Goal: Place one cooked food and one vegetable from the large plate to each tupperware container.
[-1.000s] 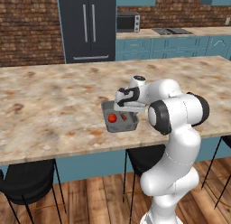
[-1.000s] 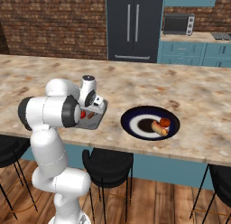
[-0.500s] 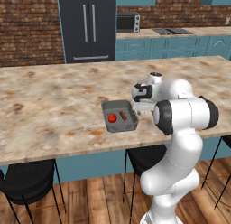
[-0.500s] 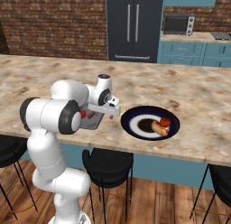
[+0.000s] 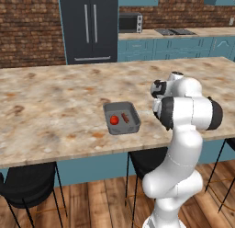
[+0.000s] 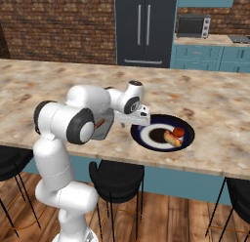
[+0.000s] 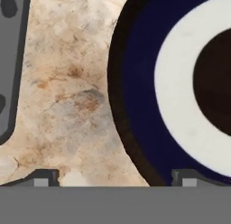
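The small dark grey tupperware container (image 5: 121, 117) sits on the counter with a red tomato (image 5: 114, 120) and a brown sausage (image 5: 125, 117) inside. To its right lies the large plate (image 6: 146, 136), carrying another sausage (image 6: 170, 138) and a tomato (image 6: 178, 132). My gripper (image 6: 138, 122) hovers low over the strip of counter between tray and plate. It is open with nothing between its fingertips (image 7: 45, 178). The hand view has the plate's navy rim (image 7: 135, 83) on the right and the grey container's edge (image 7: 10, 60) on the left. The larger white-grey container is out of view.
The marble counter (image 5: 55, 98) stretches wide to the left and behind. Black stools (image 6: 116, 175) stand under its front edge. A dark fridge (image 5: 89, 25) and teal cabinets line the brick back wall.
My hand has swung from above the grey container to the right, toward the large plate. The container still holds a sausage beside the tomato.
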